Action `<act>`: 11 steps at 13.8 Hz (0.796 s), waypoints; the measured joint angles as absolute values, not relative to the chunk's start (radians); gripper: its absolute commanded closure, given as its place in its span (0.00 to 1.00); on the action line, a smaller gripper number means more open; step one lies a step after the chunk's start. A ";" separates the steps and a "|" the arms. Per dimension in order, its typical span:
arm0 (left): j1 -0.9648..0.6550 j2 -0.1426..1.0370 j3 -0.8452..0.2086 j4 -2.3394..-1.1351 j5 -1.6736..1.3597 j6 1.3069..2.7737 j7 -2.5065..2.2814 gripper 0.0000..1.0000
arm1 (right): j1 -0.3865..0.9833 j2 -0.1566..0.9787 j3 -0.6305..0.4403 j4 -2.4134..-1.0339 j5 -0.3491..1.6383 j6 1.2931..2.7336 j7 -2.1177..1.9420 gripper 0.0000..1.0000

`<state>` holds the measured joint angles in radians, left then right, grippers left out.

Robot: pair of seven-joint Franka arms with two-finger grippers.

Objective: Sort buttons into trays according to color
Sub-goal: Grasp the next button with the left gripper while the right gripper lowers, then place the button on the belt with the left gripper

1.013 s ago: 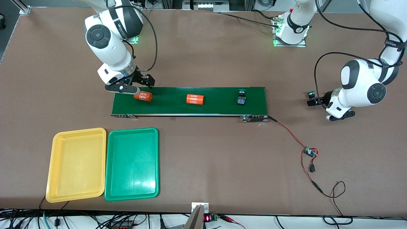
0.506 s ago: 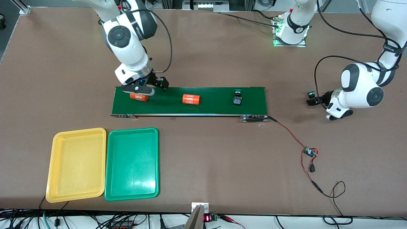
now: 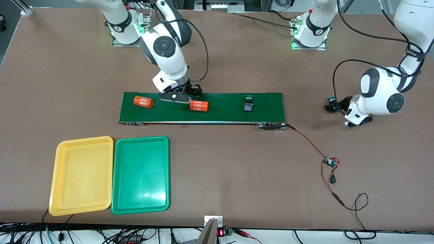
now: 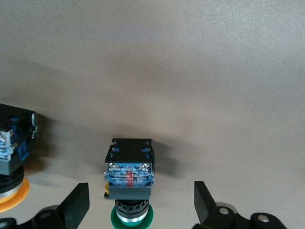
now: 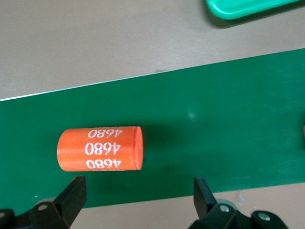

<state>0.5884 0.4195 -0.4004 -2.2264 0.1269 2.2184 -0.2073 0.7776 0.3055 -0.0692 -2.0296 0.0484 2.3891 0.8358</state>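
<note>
The left claw (image 4: 138,210) was spread around a green button (image 4: 129,183) on the tabletop (image 3: 237,169); it should squeeze the black body evenly. The right claw (image 5: 138,200), spread, hung over an orange cylinder (image 5: 100,149).

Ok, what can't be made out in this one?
Front view: green button beside the left gripper, only its cap stands out; its body merges with the gripper.
Left wrist view: yellow-orange button, cut off by the picture's edge.
Right wrist view: green tray, only a corner in frame.
Front view: belt button label, too small.
</note>
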 measured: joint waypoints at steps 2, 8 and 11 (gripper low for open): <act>0.588 0.420 -0.400 -2.226 0.185 2.220 -0.208 0.36 | 0.778 0.319 -0.072 -2.020 0.048 2.395 0.840 0.00; 0.588 0.419 -0.402 -2.226 0.202 2.220 -0.207 0.90 | 0.778 0.320 -0.076 -2.014 0.048 2.395 0.842 0.00; 0.574 0.411 -0.409 -2.213 0.202 2.234 -0.207 0.96 | 0.778 0.320 -0.076 -2.014 0.048 2.395 0.842 0.00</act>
<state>0.5743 0.4107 -0.4092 -2.2131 0.2017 2.2335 -0.2066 0.7783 0.3195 -0.0761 -2.0144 0.0484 2.3954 0.8421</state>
